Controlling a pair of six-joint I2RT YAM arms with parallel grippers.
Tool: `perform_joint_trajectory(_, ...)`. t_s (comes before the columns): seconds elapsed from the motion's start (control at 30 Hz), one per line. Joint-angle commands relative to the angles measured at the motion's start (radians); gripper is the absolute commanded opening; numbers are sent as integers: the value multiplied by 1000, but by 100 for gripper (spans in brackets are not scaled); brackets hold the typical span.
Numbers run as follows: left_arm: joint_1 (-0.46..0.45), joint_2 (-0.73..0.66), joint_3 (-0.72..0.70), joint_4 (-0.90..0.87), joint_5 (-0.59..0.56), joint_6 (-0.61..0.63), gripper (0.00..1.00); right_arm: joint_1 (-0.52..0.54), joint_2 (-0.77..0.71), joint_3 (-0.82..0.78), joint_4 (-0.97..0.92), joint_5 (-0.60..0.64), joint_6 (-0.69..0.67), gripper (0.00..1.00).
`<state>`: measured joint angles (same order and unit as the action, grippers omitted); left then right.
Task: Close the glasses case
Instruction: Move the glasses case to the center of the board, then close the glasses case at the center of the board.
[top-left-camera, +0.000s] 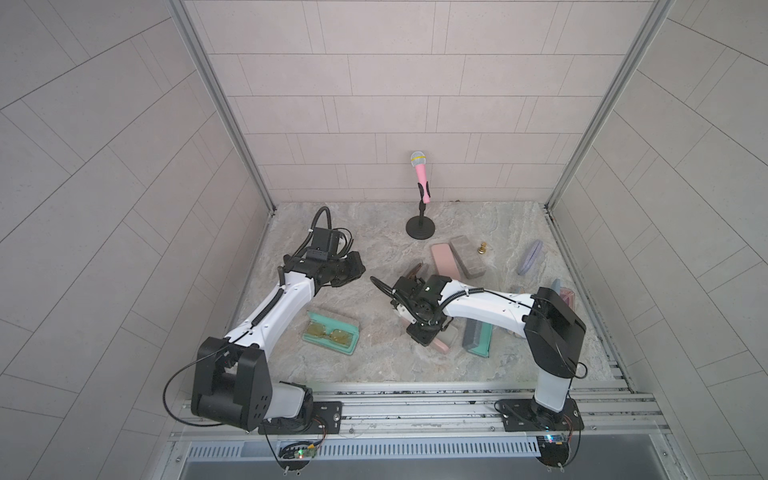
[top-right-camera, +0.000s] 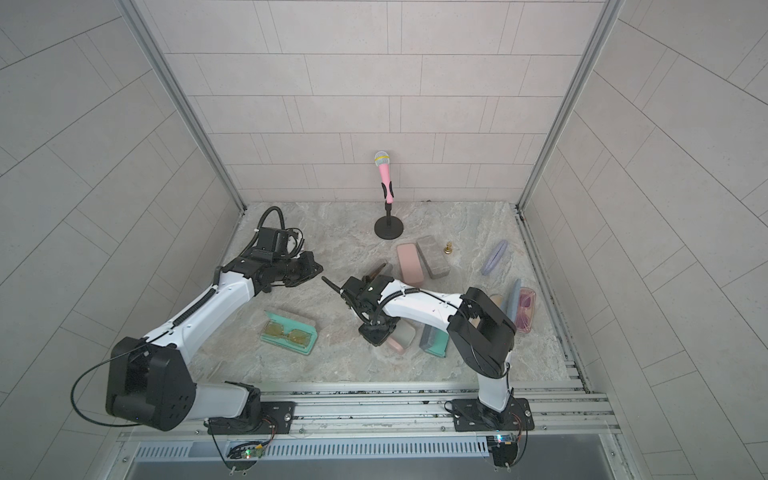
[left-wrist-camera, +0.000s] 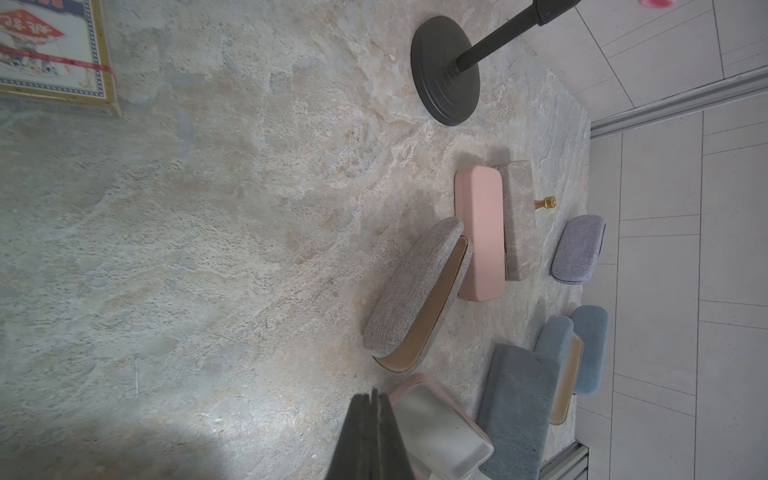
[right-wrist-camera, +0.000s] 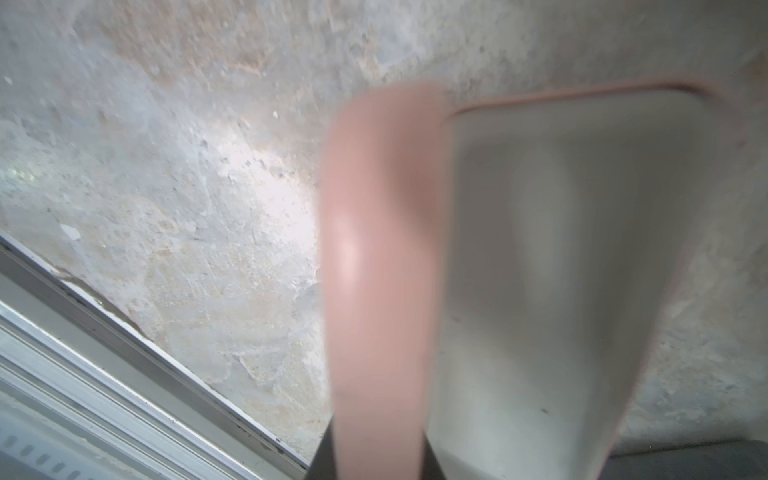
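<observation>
The glasses case (top-right-camera: 400, 340) is pink with a pale grey lining and lies open near the table's front centre. It also shows in a top view (top-left-camera: 443, 345) and in the left wrist view (left-wrist-camera: 440, 428). My right gripper (top-left-camera: 428, 332) points down at it. In the right wrist view, one raised pink half of the case (right-wrist-camera: 374, 257) stands between the dark fingers of my right gripper (right-wrist-camera: 378, 457), which is shut on it, beside the grey lined half (right-wrist-camera: 561, 249). My left gripper (top-left-camera: 353, 270) hovers left of centre, shut and empty, its fingers (left-wrist-camera: 365, 436) pressed together.
An open teal case with yellow glasses (top-left-camera: 330, 332) lies front left. A microphone stand (top-left-camera: 420, 226) is at the back. A closed pink case (top-left-camera: 445, 259), a grey case (top-left-camera: 467, 255), a brass knob (top-left-camera: 482, 248), a lilac case (top-left-camera: 530, 257) and a grey-teal case (top-left-camera: 478, 338) crowd the right side.
</observation>
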<state>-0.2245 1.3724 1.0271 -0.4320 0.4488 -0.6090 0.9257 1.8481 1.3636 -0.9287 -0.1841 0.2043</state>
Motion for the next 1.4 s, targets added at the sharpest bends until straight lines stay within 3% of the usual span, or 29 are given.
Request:
perform_joint_trajectory(0.0,8,-14,-12,-2,8,18,0,-9,14,35,27,-83,49,15)
perform_joint_trajectory(0.3,10,-5,-13,4,18,18,0,-68,12,-23,286,-373,338,12)
perform_joint_trajectory(0.4,10,-5,-15,4,20,17,0,-69,10,-54,364,-407,412,17)
perform_joint_trajectory(0.67,4,-34,-67,-1,45,1,0,-71,-46,-97,390,-397,448,60)
perform_joint_trajectory(0.9,-63,-102,-117,-74,-4,-4,0,-76,-239,-119,291,-265,437,68)
perform_joint_trajectory(0.97,-115,-119,-124,-110,-46,-5,0,-90,-310,-142,265,-199,432,59)
perform_joint_trajectory(1.03,-172,-133,-133,-135,-75,-13,0,-115,-374,-179,252,-141,432,27)
perform_joint_trajectory(1.13,-272,-149,-156,-157,-136,-48,0,-177,-433,-260,261,-111,426,9)
perform_joint_trajectory(1.2,-319,-165,-184,-157,-174,-78,0,-219,-446,-309,279,-131,419,4)
perform_joint_trajectory(1.37,-391,-159,-245,-153,-221,-136,0,-249,-385,-361,315,-138,390,2)
